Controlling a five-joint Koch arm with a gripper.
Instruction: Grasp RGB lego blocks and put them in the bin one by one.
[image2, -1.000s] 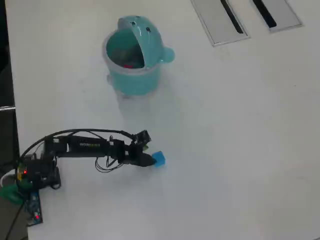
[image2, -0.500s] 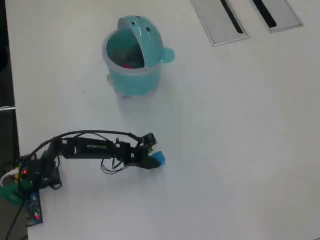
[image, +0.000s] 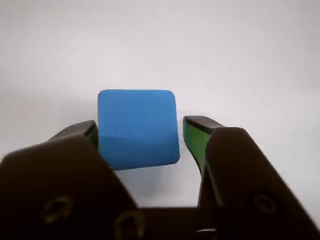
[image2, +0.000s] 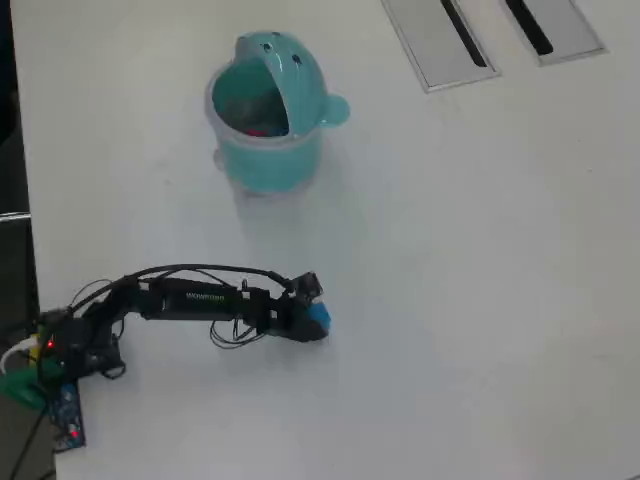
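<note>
The gripper (image: 142, 135) is seen in the wrist view with its two jaws parted and the blue block (image: 138, 127) seated between them. The jaw on the left of that view lies against the side of the block; a narrow strip of white desk (image: 240, 60) is visible between the block and the green-lined jaw on the right. The jaws are therefore spread slightly wider than the block, and a firm hold is not shown. The block rests on the desk surface, and its shadow is seen below its lower edge.

In the overhead view the arm (image2: 190, 298) is stretched out flat across the desk (image2: 480, 280), running rightward from its base (image2: 75, 345) at the lower left of the picture. The gripper (image2: 308, 320) is at the far end of the arm, and the blue block (image2: 318, 317) is seen at its tip.

The bin (image2: 268, 110) stands upright, well apart from the gripper, toward the top of the overhead view. Its domed lid is tipped back and its mouth is exposed. Something reddish (image2: 258, 129) is visible inside, though its shape cannot be made out. Two grey slotted panels (image2: 490, 35) are set into the desk beyond the bin, toward the upper right corner.
</note>
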